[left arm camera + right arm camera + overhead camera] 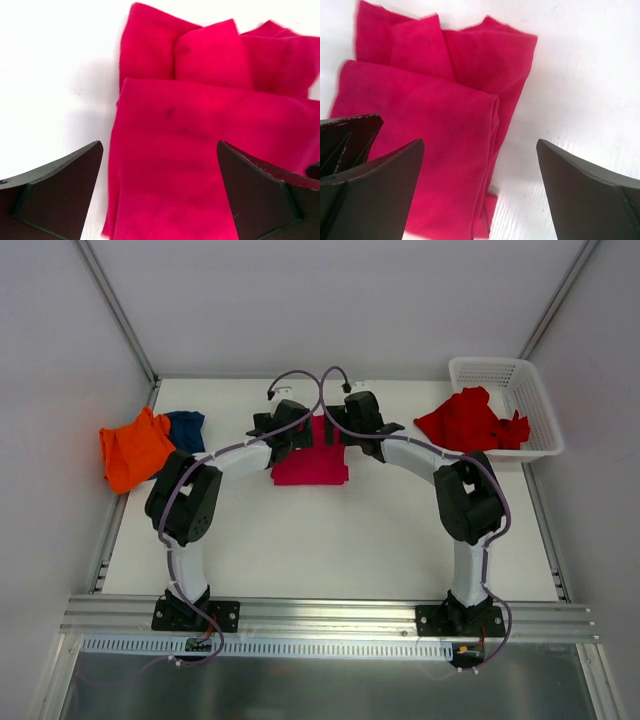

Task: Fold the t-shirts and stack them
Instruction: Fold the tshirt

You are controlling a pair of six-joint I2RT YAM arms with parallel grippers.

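Observation:
A magenta-pink t-shirt (311,466) lies folded flat on the white table, mid-back. My left gripper (290,442) hovers over its left part, open, with only cloth showing between the fingers (159,145). My right gripper (354,440) hangs over the shirt's right folded edge (492,130), also open and holding nothing (480,142). An orange t-shirt (133,448) and a navy blue t-shirt (187,429) lie crumpled at the far left. A bright red t-shirt (468,420) is bunched up and draped over the front of the basket.
A white plastic mesh basket (520,380) stands at the back right corner. Grey walls close in the table at the back and both sides. A metal rail (320,615) with the arm bases runs along the near edge.

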